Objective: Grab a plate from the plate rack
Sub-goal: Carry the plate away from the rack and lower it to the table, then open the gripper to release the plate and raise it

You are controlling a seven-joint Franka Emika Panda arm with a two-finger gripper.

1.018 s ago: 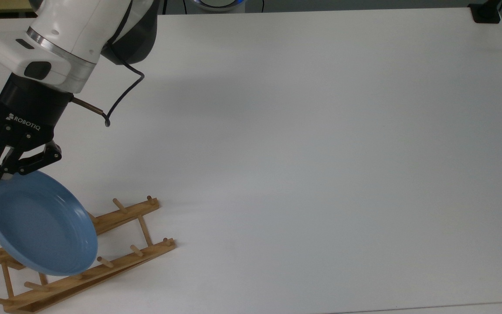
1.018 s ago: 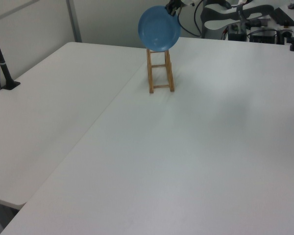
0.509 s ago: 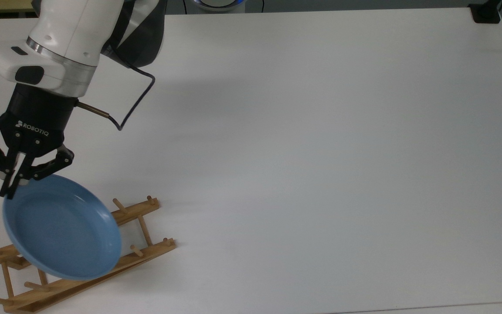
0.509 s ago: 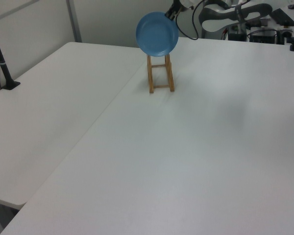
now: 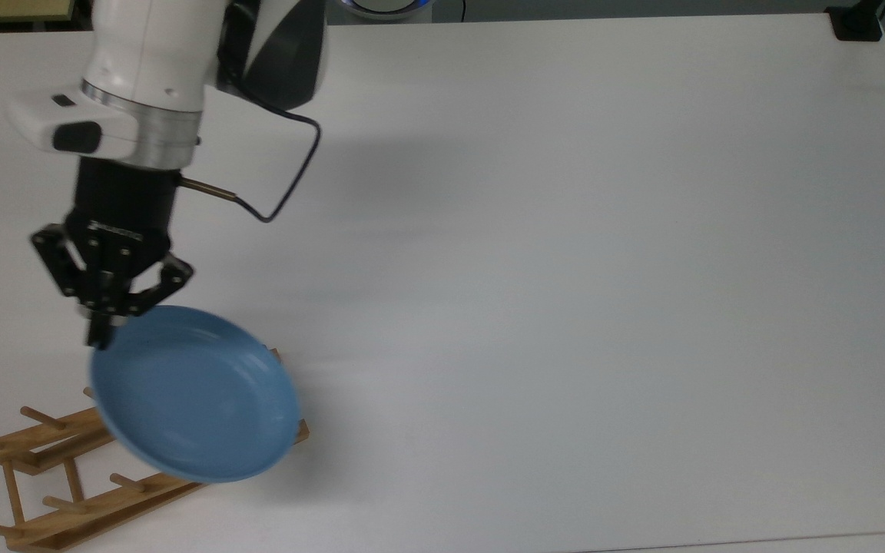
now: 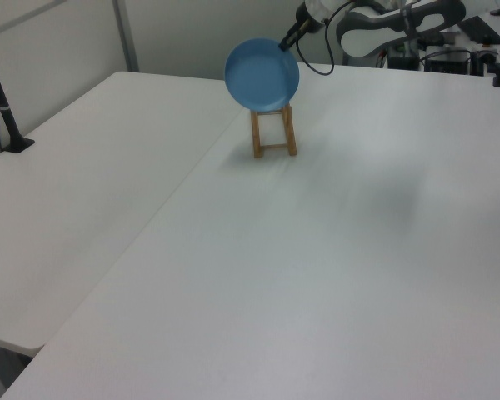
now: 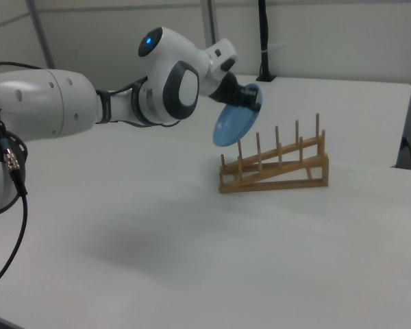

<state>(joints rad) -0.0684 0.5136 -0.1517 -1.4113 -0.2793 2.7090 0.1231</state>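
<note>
The claw (image 5: 107,326) was clamped shut on the rim of the blue plate (image 5: 195,393), which hung tilted in the air, clear of the pegs. The wooden rack (image 5: 43,491) sat below it by the top view's lower left table corner. In the right view, the plate (image 7: 236,118) was above the rack's (image 7: 274,168) low end. To the top view's right, the white table (image 5: 604,269) stretched wide and bare to its far edge.

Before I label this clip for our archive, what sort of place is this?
Probably a robotics lab or test bench, not a kitchen. A bare white table holds just a wooden plate rack; the arm's hand grips a blue plate by its rim, with partition walls behind.
</note>
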